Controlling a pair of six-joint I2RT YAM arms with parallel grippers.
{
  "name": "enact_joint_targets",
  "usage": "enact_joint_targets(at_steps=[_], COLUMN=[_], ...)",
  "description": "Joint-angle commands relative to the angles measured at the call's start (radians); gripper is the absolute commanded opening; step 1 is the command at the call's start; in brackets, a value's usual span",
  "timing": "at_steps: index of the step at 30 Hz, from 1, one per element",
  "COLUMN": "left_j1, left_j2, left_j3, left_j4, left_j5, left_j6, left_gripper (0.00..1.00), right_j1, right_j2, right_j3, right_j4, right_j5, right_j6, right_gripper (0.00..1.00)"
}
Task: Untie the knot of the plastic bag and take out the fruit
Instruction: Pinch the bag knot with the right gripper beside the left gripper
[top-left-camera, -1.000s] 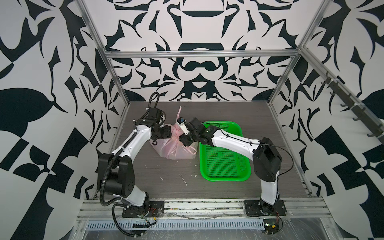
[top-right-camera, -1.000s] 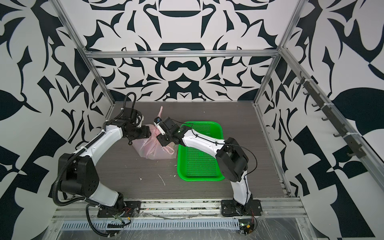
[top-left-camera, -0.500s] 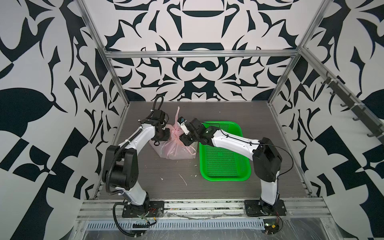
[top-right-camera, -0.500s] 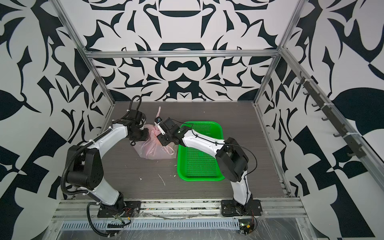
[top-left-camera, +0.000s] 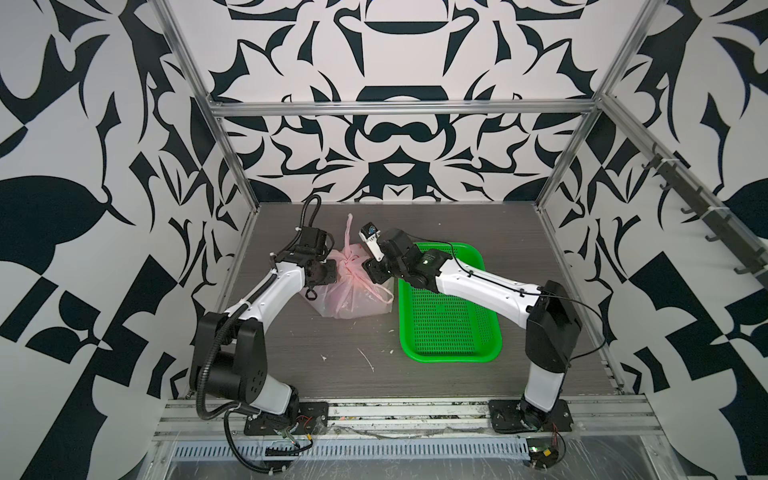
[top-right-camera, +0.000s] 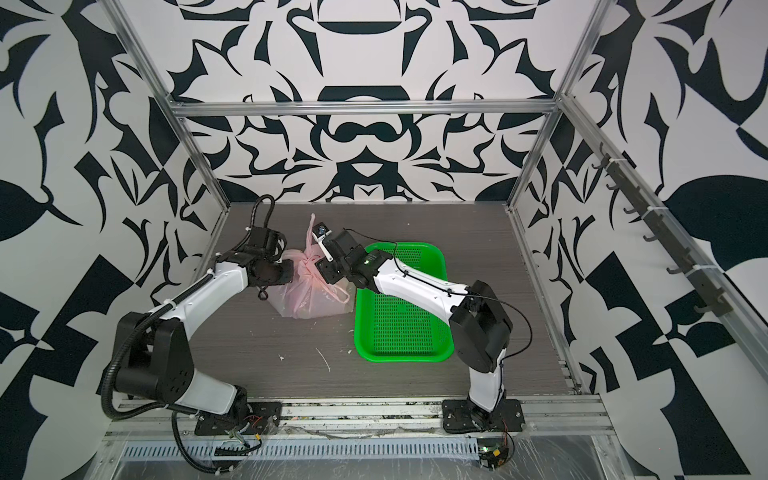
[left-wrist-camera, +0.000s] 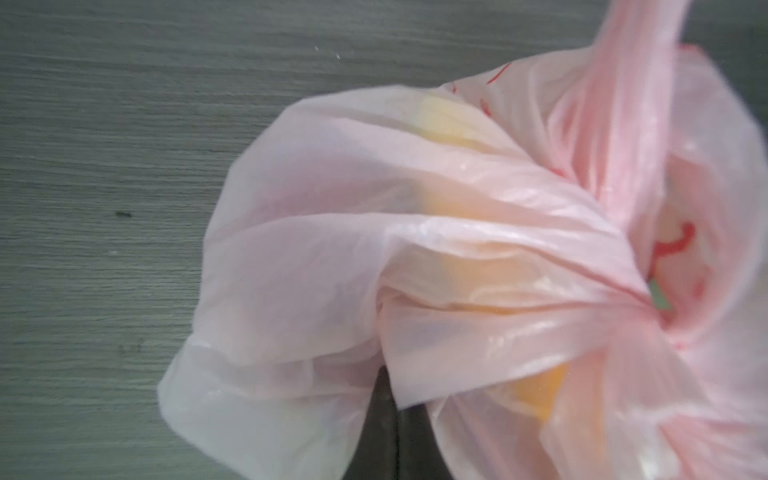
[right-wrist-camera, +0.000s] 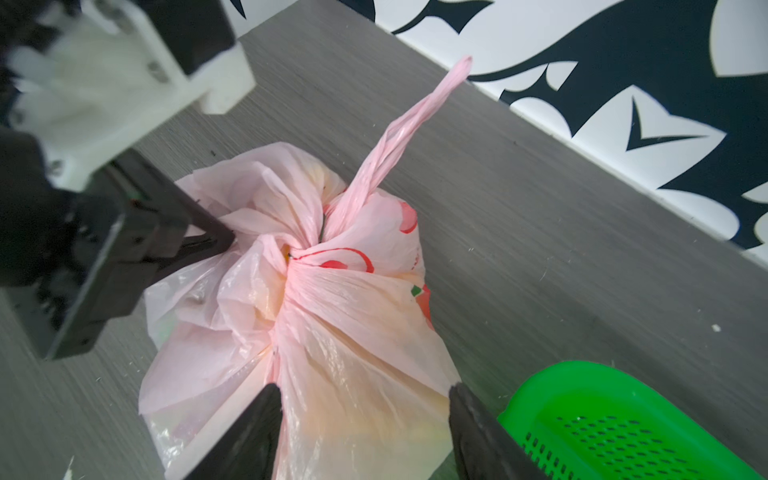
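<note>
Right wrist view, left fingers pinched on plastic bag just beside knot, right fingers spread wide above bag

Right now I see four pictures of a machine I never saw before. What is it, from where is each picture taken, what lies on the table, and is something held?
These are two robot arms fixed at the edge of a table, each ending in a pincer. Two pictures look down from above, nearly alike; two come from a camera on each arm's wrist. On the table lie a pink bag, closed by a knot, and a green basket. Yellow fruit shows faintly through the bag. The left pincer is shut on a fold of the bag beside the knot. The right pincer is open, its fingers apart above the bag.
</note>
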Motion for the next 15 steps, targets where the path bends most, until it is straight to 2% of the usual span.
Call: enact_joint_targets(at_steps=[1, 10, 15], left_j1=[-0.001, -0.002, -0.003], left_j2=[-0.055, -0.072, -0.073], left_j3=[-0.039, -0.059, -0.060], left_j4=[0.078, 0.101, 0.109], left_j5=[-0.011, -0.010, -0.002], left_j6=[-0.022, -0.021, -0.028], left_gripper=[0.00, 0.00, 0.00], right_j1=[0.005, 0.006, 0.005], right_j2=[0.018, 0.114, 0.109], right_j3=[0.054, 0.132, 0.102], right_j4=[-0.006, -0.047, -0.037], right_j5=[0.047, 0.078, 0.068], right_j6=[-0.037, -0.091, -0.077], right_gripper=[0.67, 0.67, 0.66])
